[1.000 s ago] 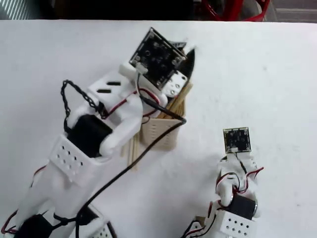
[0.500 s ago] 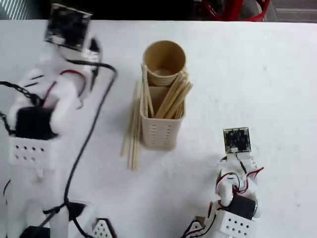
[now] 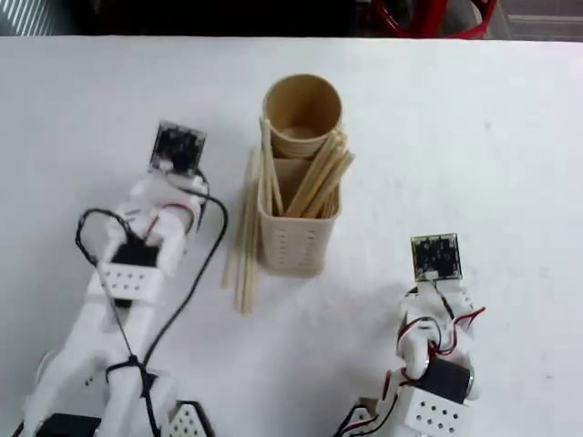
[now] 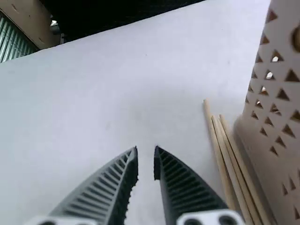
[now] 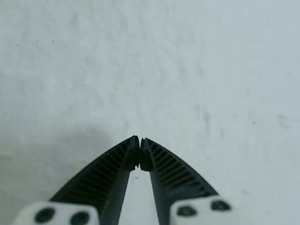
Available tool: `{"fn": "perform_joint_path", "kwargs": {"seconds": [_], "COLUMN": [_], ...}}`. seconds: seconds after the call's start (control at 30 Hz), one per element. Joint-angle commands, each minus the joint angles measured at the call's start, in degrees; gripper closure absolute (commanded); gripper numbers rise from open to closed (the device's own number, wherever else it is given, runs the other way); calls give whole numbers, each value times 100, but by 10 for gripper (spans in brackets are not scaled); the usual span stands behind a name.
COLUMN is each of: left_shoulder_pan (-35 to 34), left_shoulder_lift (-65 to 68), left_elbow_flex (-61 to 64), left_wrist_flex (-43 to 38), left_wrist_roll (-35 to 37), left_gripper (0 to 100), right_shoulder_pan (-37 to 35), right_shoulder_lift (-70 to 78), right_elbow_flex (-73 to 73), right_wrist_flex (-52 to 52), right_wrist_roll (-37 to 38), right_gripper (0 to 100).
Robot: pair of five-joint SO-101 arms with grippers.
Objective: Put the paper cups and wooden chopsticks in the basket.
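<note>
- We see the basket [image 3: 293, 238] standing in the middle of the table [image 3: 474, 118]. Paper cups [image 3: 301, 109] are stacked inside, and chopsticks [image 3: 319, 177] lean in it.
- Loose chopsticks [image 3: 242, 255] lie on the table just beside the basket.
- The left gripper [image 4: 146, 151] sits near them, jaws a little apart, holding nothing.
- The right gripper [image 5: 140, 140] sits over bare table, jaws closed on nothing.
</note>
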Motion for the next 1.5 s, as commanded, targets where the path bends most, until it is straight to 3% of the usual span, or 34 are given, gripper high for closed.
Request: {"fn": "perform_joint_path", "kwargs": {"seconds": [0.0,1.17,1.47], "left_shoulder_pan": [13,57,48], "left_shoulder_lift": [-145,-180,-127], "left_elbow_flex": [79,185,-167], "left_wrist_flex": [-396,-149,607], "left_wrist_roll": [-18,-18,-18], "left_gripper": [917,917,915], "right_shoulder_pan": [40,48,48], "right_shoulder_lift": [-22,-13,-13], "right_elbow_flex": [53,53,53], "right_wrist_flex": [22,31,31], "right_wrist_roll": [9,9,9], "right_gripper": [981,981,981]}}
